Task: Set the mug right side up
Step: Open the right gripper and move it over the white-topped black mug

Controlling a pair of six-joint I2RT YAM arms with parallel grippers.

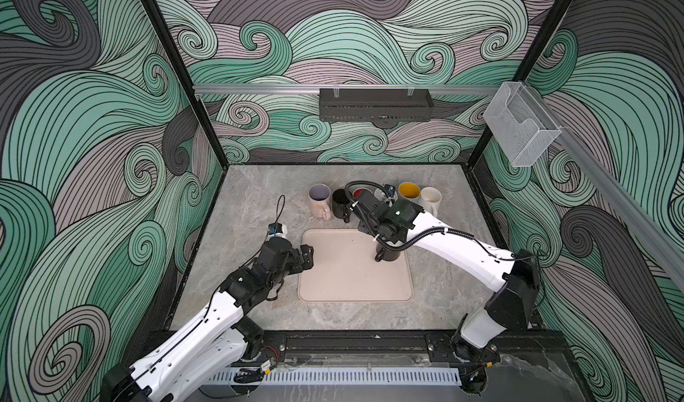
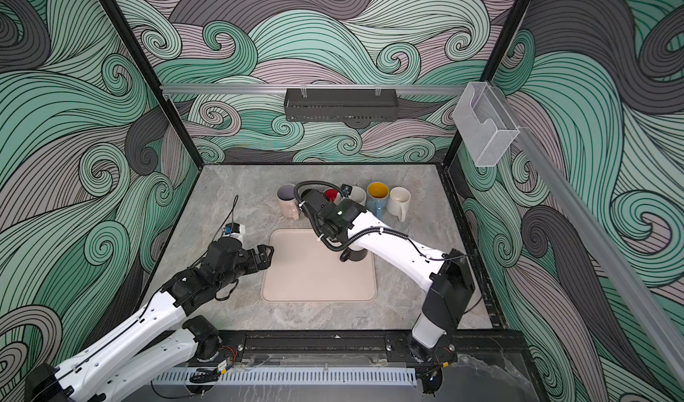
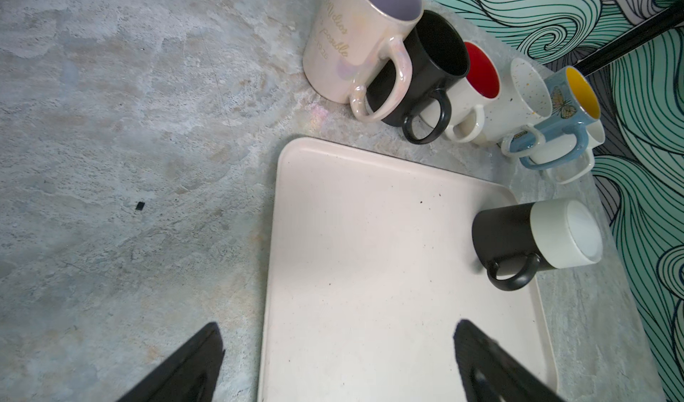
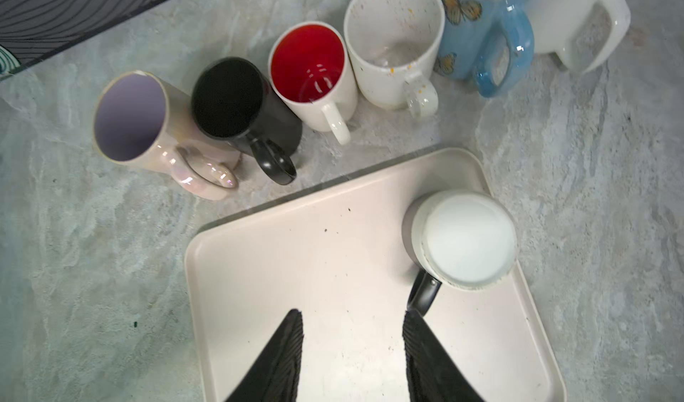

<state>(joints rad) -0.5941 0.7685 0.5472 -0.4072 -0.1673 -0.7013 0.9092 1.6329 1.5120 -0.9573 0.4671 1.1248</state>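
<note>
Mug (image 4: pixel 466 241), the black one with the white base, is what I have to flip. It stands mouth down on the pink tray (image 4: pixel 296 270), in the far corner on the right arm's side, with its long axis upright and the white base facing up at the wrist camera. Its black handle (image 4: pixel 425 292) sticks out toward the front left. In the right wrist view the end of the handle lies just beside the tip of one of the right fingers (image 4: pixel 422 352). Those fingers are partly open with only bare tray in the gap between them, so they hold nothing. The mug body sits off to one side of that gap, not inside it, and I judge I must shift sideways before closing. In both top views the right arm hangs over the mug (image 1: pixel 388 254). The left fingers (image 3: pixel 192 367) are spread wide and empty at the opposite tray edge, well apart from the mug. Six upright mugs line the desk (image 4: pixel 111 270) beyond the tray.
</note>
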